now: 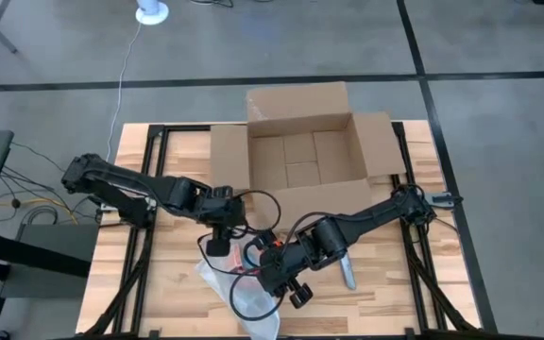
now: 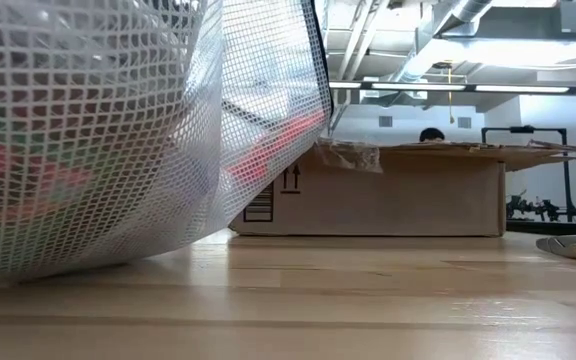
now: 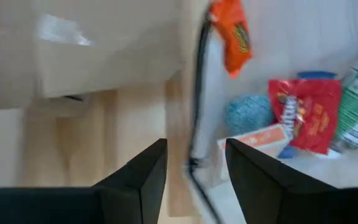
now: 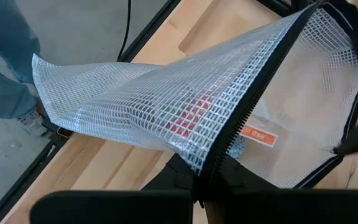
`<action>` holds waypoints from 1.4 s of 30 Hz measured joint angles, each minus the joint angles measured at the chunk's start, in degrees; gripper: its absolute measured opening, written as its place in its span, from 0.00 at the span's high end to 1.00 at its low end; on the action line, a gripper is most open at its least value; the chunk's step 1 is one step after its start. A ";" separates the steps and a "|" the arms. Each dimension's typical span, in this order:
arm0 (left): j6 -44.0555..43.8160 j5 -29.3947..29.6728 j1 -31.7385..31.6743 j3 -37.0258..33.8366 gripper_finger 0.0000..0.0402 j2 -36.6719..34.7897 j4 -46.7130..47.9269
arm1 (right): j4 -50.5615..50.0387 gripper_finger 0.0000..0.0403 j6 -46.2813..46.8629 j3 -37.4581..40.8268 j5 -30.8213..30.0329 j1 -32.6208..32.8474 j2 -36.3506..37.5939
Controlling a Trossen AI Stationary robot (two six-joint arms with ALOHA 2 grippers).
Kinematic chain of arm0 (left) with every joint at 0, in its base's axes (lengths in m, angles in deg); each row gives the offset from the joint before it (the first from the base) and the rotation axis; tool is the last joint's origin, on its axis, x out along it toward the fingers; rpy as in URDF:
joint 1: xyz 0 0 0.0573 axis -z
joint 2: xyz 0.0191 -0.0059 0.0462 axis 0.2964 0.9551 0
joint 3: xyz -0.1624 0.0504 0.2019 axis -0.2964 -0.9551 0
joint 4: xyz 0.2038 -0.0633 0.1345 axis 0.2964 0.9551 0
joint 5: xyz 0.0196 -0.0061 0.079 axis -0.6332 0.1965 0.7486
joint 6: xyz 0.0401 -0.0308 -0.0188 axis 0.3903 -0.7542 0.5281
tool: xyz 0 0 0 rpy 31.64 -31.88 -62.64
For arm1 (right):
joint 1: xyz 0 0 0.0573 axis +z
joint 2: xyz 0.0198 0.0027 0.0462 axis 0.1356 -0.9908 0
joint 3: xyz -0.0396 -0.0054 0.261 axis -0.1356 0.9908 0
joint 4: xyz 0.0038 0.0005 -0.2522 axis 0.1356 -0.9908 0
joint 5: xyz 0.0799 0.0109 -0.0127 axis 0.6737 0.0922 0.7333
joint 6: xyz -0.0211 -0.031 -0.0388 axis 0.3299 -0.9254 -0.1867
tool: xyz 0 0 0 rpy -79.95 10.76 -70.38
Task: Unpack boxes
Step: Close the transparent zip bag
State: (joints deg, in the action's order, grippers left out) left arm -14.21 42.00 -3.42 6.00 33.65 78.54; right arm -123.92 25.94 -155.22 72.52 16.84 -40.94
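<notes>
Plainly, the brown cardboard box (image 1: 300, 156) sits open at the far side of the wooden surface (image 1: 168, 283), all four flaps folded out and its inside showing nothing but bare cardboard in the high view. Both arms work nearer the front edge, well apart from it, on a mesh zip bag (image 1: 244, 288) of snacks. The right gripper (image 4: 199, 180) has its jaws pinched shut on the bag's black zipper edge (the wrist view shows the mesh draping away from that pinch). The left gripper (image 3: 194, 165) hovers just beside the bag's mouth, jaws parted a moderate way with the zipper edge running between them but not yet clamped. Inside the bag lie a red packet (image 3: 306, 112) and an orange packet (image 3: 232, 34). The box lies straight beyond both grippers, its long axis across the surface; the left arm looks clearly nearer to it.
</notes>
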 joint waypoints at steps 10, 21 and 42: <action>-0.34 1.75 -0.02 -9.22 0.68 0.07 -11.27 | 0.52 1.00 0.06 0.00 0.02 -0.17 0.00; -12.92 4.72 8.03 -6.49 1.00 -2.62 0.31 | 0.59 1.00 -0.20 0.00 1.19 1.05 -0.02; -42.40 29.87 30.25 0.58 1.00 -13.18 16.90 | -8.94 1.00 -4.27 -1.32 -4.66 -1.34 0.17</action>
State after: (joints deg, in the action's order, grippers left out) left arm -56.61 71.87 26.82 6.58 20.46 95.44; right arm -132.86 21.67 -156.54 67.86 15.50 -40.77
